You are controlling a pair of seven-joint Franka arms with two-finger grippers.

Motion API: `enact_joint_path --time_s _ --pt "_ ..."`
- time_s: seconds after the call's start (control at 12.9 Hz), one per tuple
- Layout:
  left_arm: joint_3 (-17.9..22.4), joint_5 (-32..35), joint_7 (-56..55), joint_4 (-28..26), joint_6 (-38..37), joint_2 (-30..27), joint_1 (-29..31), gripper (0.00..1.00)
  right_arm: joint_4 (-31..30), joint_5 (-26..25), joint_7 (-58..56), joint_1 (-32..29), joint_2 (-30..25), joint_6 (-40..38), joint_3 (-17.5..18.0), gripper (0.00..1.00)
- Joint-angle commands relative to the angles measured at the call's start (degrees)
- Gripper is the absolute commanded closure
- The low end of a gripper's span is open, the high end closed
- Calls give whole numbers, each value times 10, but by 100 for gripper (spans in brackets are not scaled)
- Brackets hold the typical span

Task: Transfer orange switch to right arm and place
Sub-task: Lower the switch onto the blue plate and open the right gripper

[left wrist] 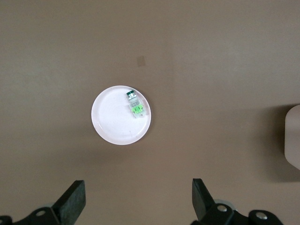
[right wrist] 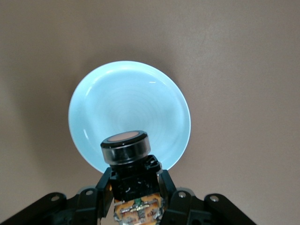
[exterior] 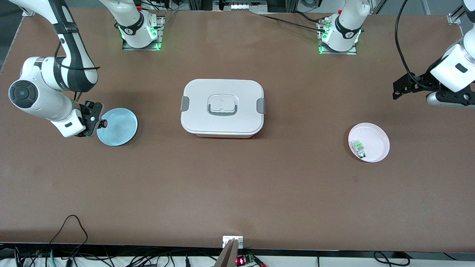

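My right gripper (exterior: pixel 97 121) is shut on the orange switch (exterior: pixel 103 123), a small black block with a round cap and an orange end. It holds the switch just over the edge of the light blue plate (exterior: pixel 120 128). In the right wrist view the switch (right wrist: pixel 132 168) sits between the fingers of the right gripper (right wrist: pixel 136 185), with the blue plate (right wrist: pixel 129 103) below it. My left gripper (exterior: pixel 396 91) is open and empty, up in the air at the left arm's end of the table. Its spread fingers (left wrist: pixel 75 199) show in the left wrist view.
A white lidded box (exterior: pixel 222 107) with grey latches stands mid-table; its corner shows in the left wrist view (left wrist: pixel 293 136). A pink plate (exterior: pixel 376 135) near the left arm's end holds a small clear-and-green part (exterior: pixel 359 147), also seen in the left wrist view (left wrist: pixel 134 104).
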Motion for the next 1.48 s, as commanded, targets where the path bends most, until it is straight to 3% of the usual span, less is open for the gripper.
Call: enact_joint_path --time_s 0.0,0.23,1.4 --pt "-14 19 -24 13 -7 8 -4 0 -44 -9 -8 -7 -8 54 7 78" --pt "-18 12 -28 10 -22 5 3 0 -86 -9 -8 -7 3 119 7 78" --pt "-28 13 -29 28 -22 15 -4 0 -108 -8 -11 -18 78 236 7 78"
